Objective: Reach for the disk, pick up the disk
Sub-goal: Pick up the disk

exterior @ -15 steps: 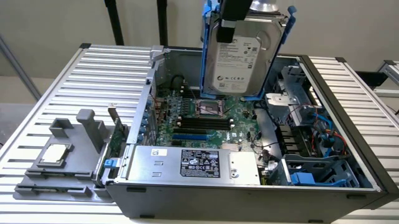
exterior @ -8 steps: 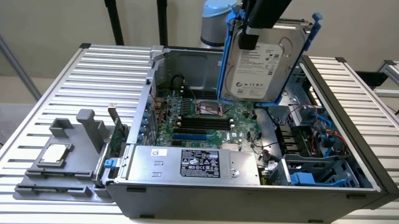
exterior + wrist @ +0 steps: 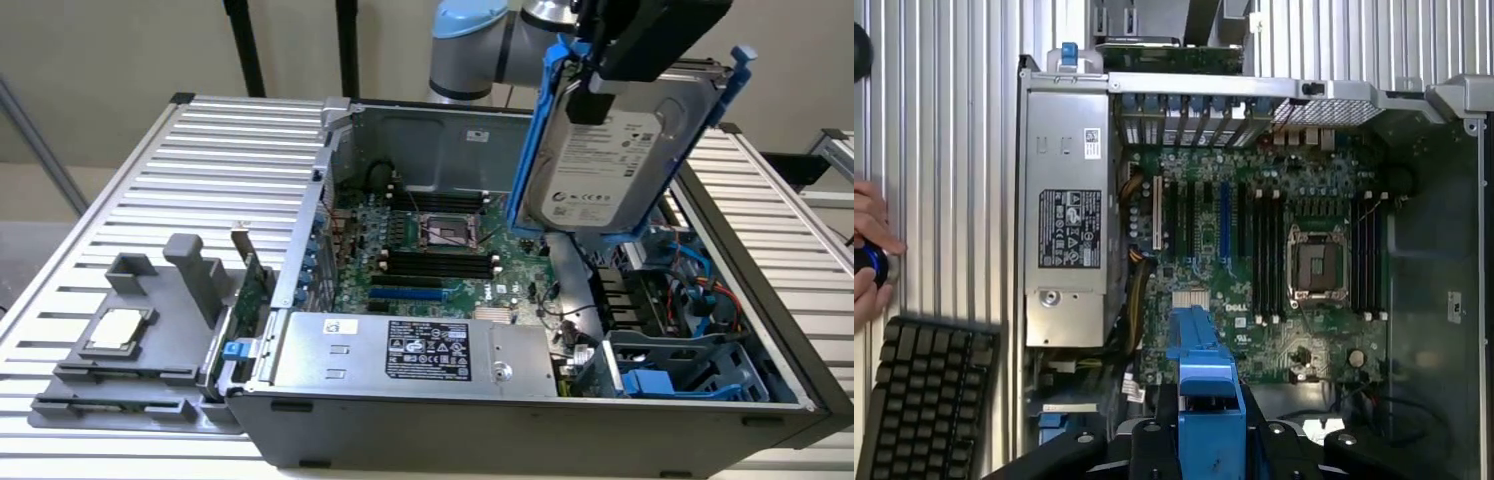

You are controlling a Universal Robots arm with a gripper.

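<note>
Already the pick looks done, by my reading: my gripper (image 3: 627, 75) is clamped on the disk (image 3: 607, 150), which hangs label-out, on edge and clear of everything, above the open computer case (image 3: 534, 420). On the exterior view's clock face the disk sits at about one o'clock, its blue carrier rails (image 3: 534, 130) running down both sides. From the wrist view I see the blue rail end (image 3: 1204, 375) held between the dark gripper fingers (image 3: 1149, 440), with the motherboard (image 3: 1254, 250) far below it.

I judge nothing of the reach or the grasp remains; only the carry is open.

For room: the disk's lower edge hangs above the drive bay (image 3: 681, 350) at four o'clock, where blue cables crowd in, and the case wall rises close at three o'clock. Toward nine o'clock the slatted table (image 3: 174, 200) lies open, apart from a grey fixture (image 3: 147, 330) holding a small silver chip (image 3: 118, 328). A person's hand (image 3: 869, 250) rests beside a keyboard (image 3: 924, 400) on the table.
</note>
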